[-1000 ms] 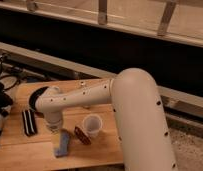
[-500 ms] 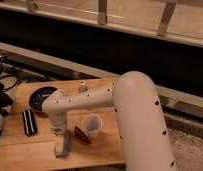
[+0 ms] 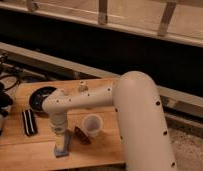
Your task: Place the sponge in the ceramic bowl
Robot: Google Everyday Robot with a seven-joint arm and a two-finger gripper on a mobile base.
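The arm (image 3: 140, 115) has lowered over the past second. The ceramic bowl (image 3: 42, 98) sits rear left, well apart from the sponge (image 3: 66, 143), which lies flat on the tabletop (image 3: 25, 152). The gripper (image 3: 59, 140) is now down at the sponge, and I cannot tell whether it is closed. Pickup appears underway.

One view only: the tabletop (image 3: 102, 150) is being viewed obliquely from above at close range, from behind the arm (image 3: 140, 115), which is filling the right foreground; the pincer (image 3: 60, 141) is being framed lower left, above the tabletop's near edge.
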